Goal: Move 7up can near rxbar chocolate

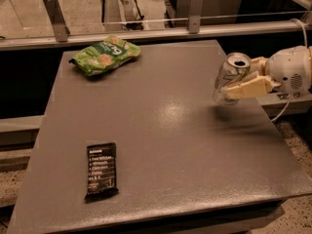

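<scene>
The 7up can (pixel 229 77), silver-white with a pull-tab top, is lifted off the grey table (pixel 165 130) near its right edge and leans slightly. My gripper (pixel 239 79) reaches in from the right, and its cream fingers (pixel 251 87) are shut around the can. The rxbar chocolate (pixel 101 170), a flat black bar with white text, lies near the table's front left, far from the can.
A green snack bag (pixel 104 55) lies at the table's back left. A metal rail (pixel 146 33) with two upright posts runs behind the table. A cable (pixel 287 106) hangs by the arm at the right edge.
</scene>
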Controlling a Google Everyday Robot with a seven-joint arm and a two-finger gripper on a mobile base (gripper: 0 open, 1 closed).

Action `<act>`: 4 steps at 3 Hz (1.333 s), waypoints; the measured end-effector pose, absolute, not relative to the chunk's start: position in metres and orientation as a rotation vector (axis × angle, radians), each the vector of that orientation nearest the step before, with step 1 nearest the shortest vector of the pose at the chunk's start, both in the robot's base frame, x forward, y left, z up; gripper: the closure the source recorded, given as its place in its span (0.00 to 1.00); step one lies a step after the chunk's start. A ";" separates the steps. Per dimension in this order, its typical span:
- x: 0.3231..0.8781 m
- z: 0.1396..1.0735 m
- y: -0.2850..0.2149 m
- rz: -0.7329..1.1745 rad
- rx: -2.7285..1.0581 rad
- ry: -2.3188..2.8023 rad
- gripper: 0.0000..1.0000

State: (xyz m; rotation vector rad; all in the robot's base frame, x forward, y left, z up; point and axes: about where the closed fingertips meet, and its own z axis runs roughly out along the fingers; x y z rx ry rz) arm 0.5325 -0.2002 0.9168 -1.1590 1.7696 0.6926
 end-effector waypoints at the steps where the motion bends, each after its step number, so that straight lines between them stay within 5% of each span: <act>1: 0.518 0.919 -0.160 0.771 -1.198 1.720 1.00; 4: 0.489 0.905 -0.043 0.986 -1.285 1.609 1.00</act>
